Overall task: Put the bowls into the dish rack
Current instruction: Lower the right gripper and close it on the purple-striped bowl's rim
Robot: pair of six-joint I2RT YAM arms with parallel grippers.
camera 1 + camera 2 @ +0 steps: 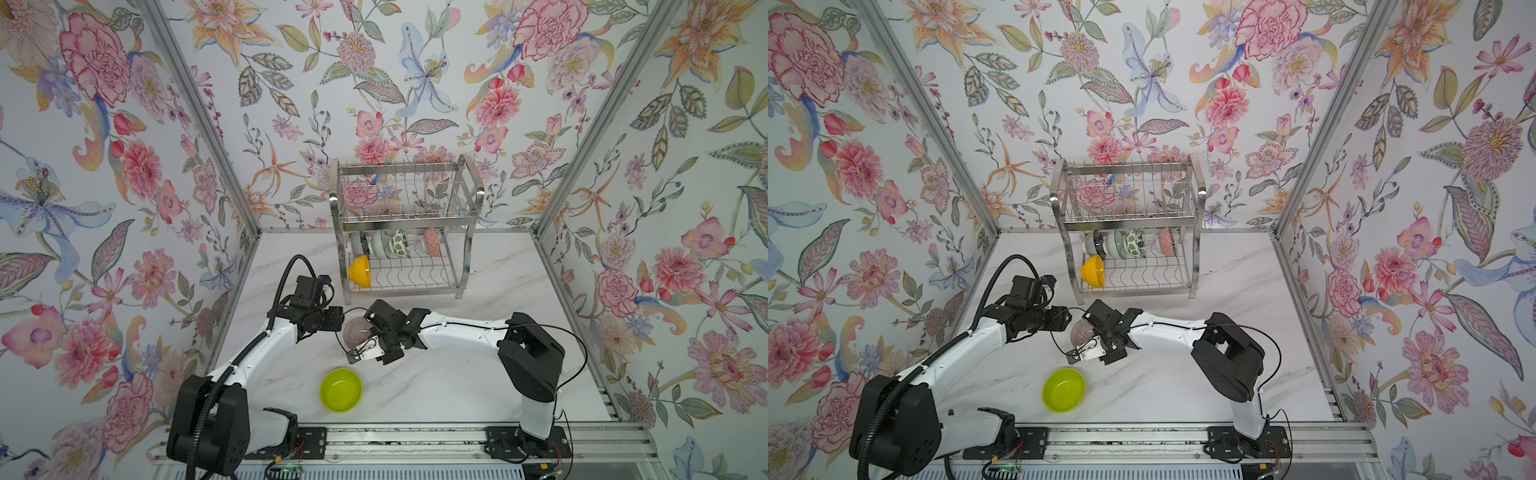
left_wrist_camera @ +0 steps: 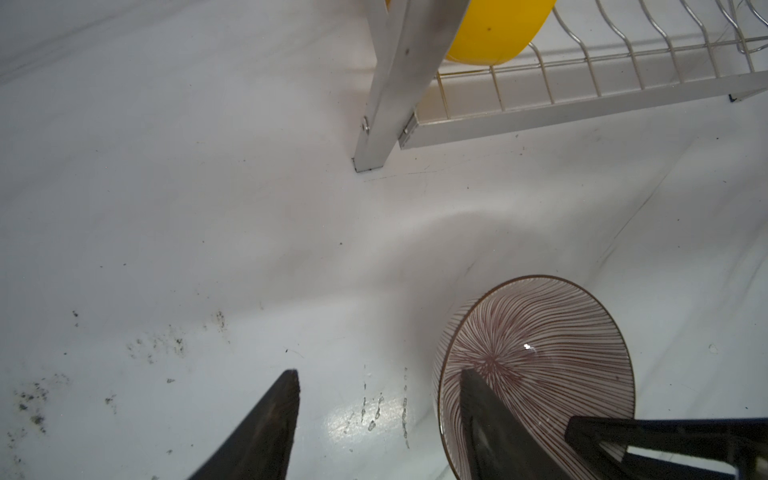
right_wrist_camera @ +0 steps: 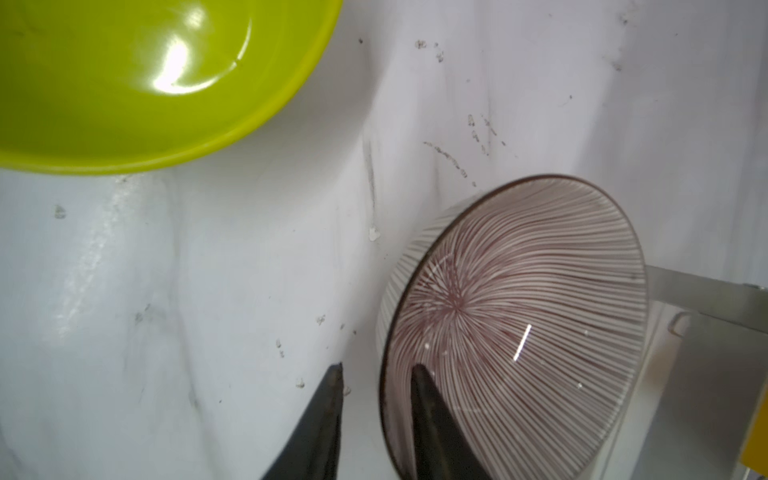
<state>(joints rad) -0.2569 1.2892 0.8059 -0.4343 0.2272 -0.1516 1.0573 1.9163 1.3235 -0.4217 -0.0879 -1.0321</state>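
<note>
We see the ribbed bowl (image 3: 519, 311) upright: the right pincer (image 3: 378, 368) straddles its rim, not yet pinching; the left pincer (image 2: 379, 372) stands spread, neither finger inside.

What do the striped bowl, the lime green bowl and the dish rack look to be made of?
Striped bowl: probably glazed ceramic, given fine reddish-brown radial lines under a glossy surface with sharp highlights.
Lime green bowl: likely plastic or melamine, judging by its uniform colour and soft broad sheen.
Dish rack: polished metal, seemingly stainless steel, with silvery reflective posts and thin wires.
</note>
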